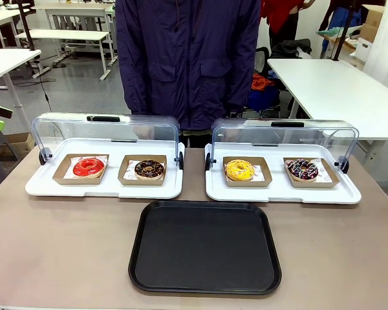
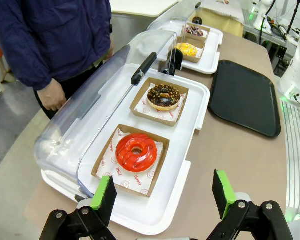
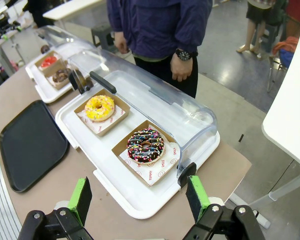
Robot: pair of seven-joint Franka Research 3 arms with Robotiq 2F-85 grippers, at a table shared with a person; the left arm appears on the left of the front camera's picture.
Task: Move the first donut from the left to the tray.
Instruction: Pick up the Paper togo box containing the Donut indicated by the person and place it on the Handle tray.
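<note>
Two claws gaped empty: my left claw hung well to the left of the first donut, red-iced in its cardboard holder on the far-left white tray, lid raised for reach, my right claw idle, the black tray bare on the near desk.

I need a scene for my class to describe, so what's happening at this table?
Nothing is held yet. The red donut sits in its box on a white tray, lid open. The left gripper hovers well to the left of it, jaws open; the right gripper, jaws open too, hovers by the sprinkled donut. The black tray lies in front. A person stands opposite.
</note>
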